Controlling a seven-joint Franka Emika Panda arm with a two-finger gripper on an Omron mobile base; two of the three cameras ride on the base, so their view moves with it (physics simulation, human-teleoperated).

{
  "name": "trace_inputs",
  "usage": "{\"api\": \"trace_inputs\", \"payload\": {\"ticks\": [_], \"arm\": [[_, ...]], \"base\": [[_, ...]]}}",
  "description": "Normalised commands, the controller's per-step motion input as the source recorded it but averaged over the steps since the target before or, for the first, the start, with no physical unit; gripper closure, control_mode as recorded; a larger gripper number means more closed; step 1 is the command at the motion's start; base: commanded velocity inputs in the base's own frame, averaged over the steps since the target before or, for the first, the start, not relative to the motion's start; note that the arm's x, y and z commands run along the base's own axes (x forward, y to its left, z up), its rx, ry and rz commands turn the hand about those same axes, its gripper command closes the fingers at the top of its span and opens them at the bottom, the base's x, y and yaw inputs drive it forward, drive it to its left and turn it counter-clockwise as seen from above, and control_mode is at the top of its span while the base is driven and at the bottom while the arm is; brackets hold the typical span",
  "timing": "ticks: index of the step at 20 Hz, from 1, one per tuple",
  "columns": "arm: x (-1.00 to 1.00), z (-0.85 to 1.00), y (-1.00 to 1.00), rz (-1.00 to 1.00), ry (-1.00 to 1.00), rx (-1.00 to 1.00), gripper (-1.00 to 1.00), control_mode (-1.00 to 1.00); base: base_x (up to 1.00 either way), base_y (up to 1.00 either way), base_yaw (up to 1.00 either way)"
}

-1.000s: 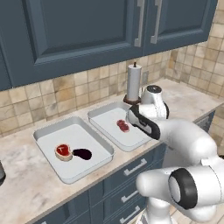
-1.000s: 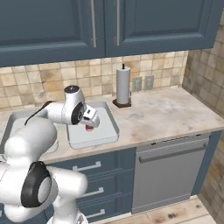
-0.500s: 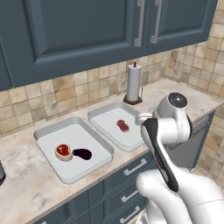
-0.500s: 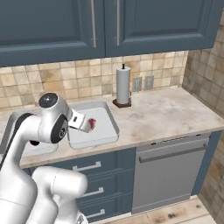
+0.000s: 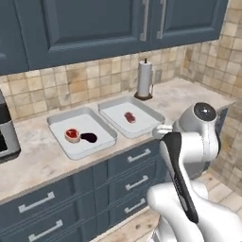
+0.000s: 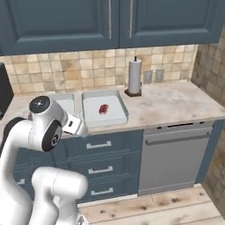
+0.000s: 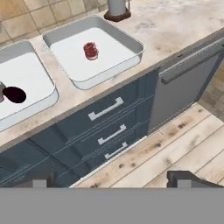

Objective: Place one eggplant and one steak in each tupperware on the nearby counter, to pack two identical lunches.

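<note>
The right pale grey rectangular tupperware [image 5: 131, 117] on the beige marbled counter [image 5: 198, 92] holds one red steak [image 5: 129, 117] (no eggplant); the two-finger gripper [image 7: 109, 179], fingers apart and empty, risks leaving lunches unequal.

Dark blue wall cabinets [image 5: 94, 28] with bar handles hang above a tan tile backsplash [image 5: 75, 85]; the same tile covers the right side wall [image 6: 211, 66]; two outlets [image 6: 154, 75] sit in the backsplash beside a paper towel roll [image 6: 134, 75] on a dark stand; below, dark blue drawers [image 7: 105, 118] with metal handles; a grey dishwasher [image 6: 176, 154] stands right of them; the floor [image 7: 166, 153] is light wood planks; a dark appliance [image 5: 7, 132] stands at the far left; light is even.
</note>
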Motion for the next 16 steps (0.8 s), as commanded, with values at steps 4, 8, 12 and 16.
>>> {"api": "trace_inputs", "payload": {"ticks": [4, 8, 12, 16], "arm": [[0.0, 0.0, 0.0, 0.0, 0.0, 0.0, -1.0, 1.0], [0.0, 0.0, 0.0, 0.0, 0.0, 0.0, -1.0, 1.0], [0.0, 0.0, 0.0, 0.0, 0.0, 0.0, -1.0, 1.0], [0.0, 0.0, 0.0, 0.0, 0.0, 0.0, -1.0, 1.0]], "base": [[-0.78, 0.08, 0.73], [-0.41, 0.14, 0.86], [-0.28, 0.11, 0.87], [-0.04, 0.21, 0.94]]}}
